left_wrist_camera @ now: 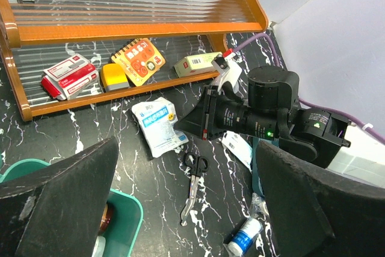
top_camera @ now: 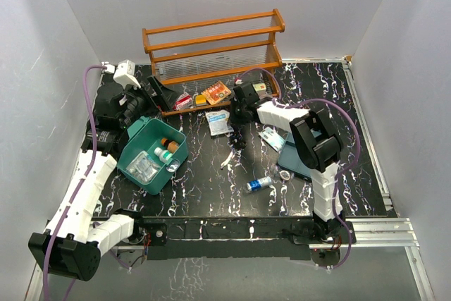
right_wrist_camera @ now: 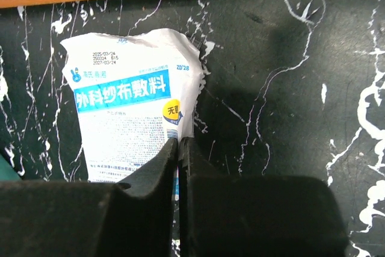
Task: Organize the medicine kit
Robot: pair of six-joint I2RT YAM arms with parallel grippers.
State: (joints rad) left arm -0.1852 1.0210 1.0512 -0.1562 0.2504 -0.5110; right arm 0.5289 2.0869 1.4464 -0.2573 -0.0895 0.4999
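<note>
1. Pinching the right edge of the white-and-blue gauze packet, the right gripper is holding its jaws pressed together on the thin wrapper; this looks like the pick-up of one loose item.
2. The medicine kit is sitting open at about 8 o'clock on the table, already holding a small bottle and some clear packs; the packet is lying well apart from it, near 12 o'clock, just in front of the wooden rack.
3. The left gripper is hanging spread wide and holding nothing, just past the kit's far rim at about 11 o'clock.
4. The next move is probably calling for a clean lift, then a carry toward 8 o'clock over the kit; the flimsy wrapper could slip, and the left arm is standing close to that path.
5. The right wrist view is showing the pinch itself, which the overhead view is hiding behind the arm; the left wrist view is showing the scissors plainly; the overhead view is showing the kit's contents best.
</note>
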